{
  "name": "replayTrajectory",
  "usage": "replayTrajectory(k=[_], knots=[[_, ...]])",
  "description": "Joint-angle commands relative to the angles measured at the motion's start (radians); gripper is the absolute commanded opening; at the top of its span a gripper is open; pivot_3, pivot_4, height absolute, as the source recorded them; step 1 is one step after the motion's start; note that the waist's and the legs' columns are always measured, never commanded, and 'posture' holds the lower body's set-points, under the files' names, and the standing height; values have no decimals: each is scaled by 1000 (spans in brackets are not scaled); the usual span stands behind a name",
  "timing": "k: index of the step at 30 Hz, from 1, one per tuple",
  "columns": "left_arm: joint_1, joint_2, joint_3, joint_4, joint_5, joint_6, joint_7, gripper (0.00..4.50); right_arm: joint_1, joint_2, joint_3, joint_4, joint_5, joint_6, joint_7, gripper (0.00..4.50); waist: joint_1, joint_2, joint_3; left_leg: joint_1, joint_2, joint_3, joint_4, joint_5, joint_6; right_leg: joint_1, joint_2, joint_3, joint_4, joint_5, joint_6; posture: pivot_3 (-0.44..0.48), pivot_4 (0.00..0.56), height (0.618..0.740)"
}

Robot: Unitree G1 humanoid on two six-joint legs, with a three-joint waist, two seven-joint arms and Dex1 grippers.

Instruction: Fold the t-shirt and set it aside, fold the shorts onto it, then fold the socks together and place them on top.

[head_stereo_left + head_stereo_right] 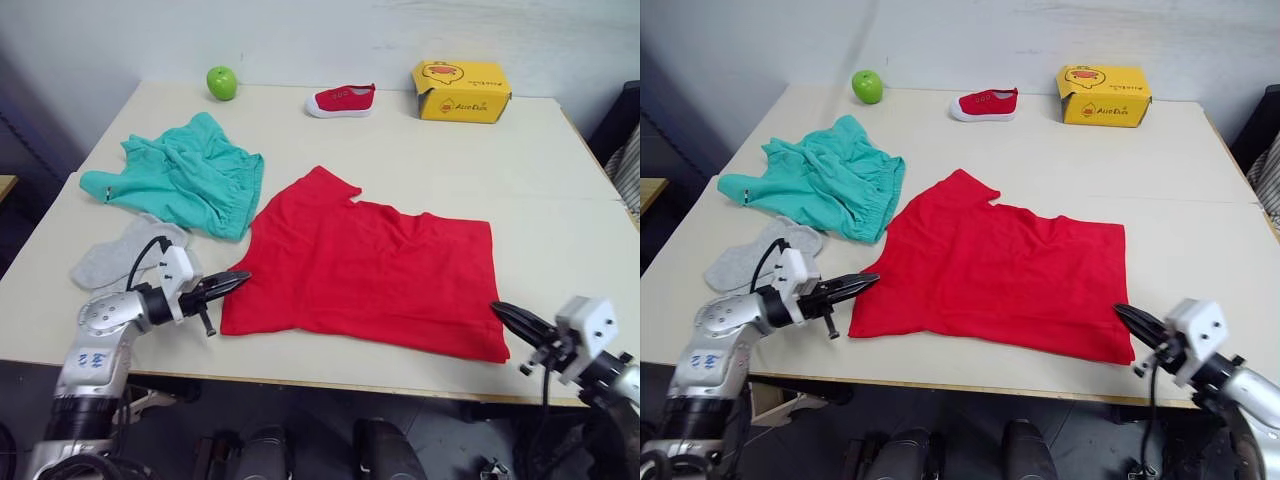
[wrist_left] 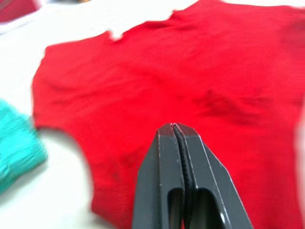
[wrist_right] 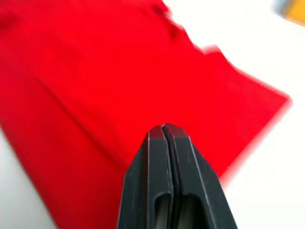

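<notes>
The red t-shirt (image 1: 370, 265) lies folded in half lengthwise in the middle of the pale table (image 1: 560, 160), its collar and chest print not to be made out from the head views; in the left wrist view a dim dark patch shows on the cloth, too blurred to read. The teal shorts (image 1: 185, 175) lie crumpled just beside it on the robot's left, their edge near or touching the shirt's sleeve. The grey socks (image 1: 125, 252) lie in front of the shorts, partly hidden by the left arm and its cable.

The left gripper (image 1: 232, 281) hovers at the shirt's near left corner, jaws pressed together, holding nothing. The right gripper (image 1: 508, 315) sits at the near right corner, jaws likewise pressed together and empty.

Along the far edge stand a green apple (image 1: 222, 82), a small red shoe (image 1: 342, 100) and a yellow cardboard box (image 1: 460, 91), its print too small to read.
</notes>
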Motion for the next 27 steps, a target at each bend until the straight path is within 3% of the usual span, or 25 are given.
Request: replayTrajectory(k=[1, 6, 10, 14, 18, 21, 24, 27], knots=[[75, -4, -43, -103, 32, -45, -1, 26, 11, 33, 137, -75, -64, -12, -11, 0, 0, 1, -1, 0, 0, 0, 0, 0, 0, 0, 0, 2, 0, 0, -1, 0, 150, 740], [160, -3, -27, -66, 130, -90, 104, 26, 9, 79, 196, 64, -165, -113, -40, 0, 6, 1, -1, -1, -1, -1, 0, -1, 1, 0, 0, 6, -1, -1, -2, 0, 150, 740], [197, 37, -23, -10, 162, -113, 102, 26, 39, 52, 156, 226, -202, -236, -15, 0, 3, 1, -1, 0, -2, -1, 0, -3, 6, 0, -1, 6, -1, -1, -2, 0, 150, 740], [196, 68, -1, 57, 183, -126, 125, 26, 89, 29, 62, 275, -194, -284, -40, 0, 3, 1, -3, 1, -1, -1, -1, -3, 5, 1, 0, 6, -1, -1, -2, 0, 150, 740], [170, 74, 50, 92, 143, -139, 142, 26, 159, -2, -99, 276, -131, -257, -54, 0, 3, 2, -4, 2, 0, -1, -1, -4, 5, 1, 0, 6, -1, -1, -2, 0, 150, 740], [154, 74, 96, 61, 8, -83, 61, 26, 198, -36, -188, 238, -31, -199, 1, 0, 1, 2, -4, 1, 0, 0, -1, -4, 5, 1, 0, 7, -1, -1, -3, 0, 150, 740], [145, 124, 105, 7, -46, -38, -21, 629, 245, -102, -241, 193, 33, -146, 98, 587, -1, 2, -4, 1, 2, 0, -1, -4, 4, 0, 0, 7, -1, -2, -3, 0, 150, 740], [138, 164, 56, -31, 2, -122, -96, 1589, 277, -182, -229, 229, -35, -233, 224, 1648, 0, 2, -4, 1, 2, 0, -2, -4, 4, 0, 0, 7, -1, -2, -4, 0, 150, 740]])
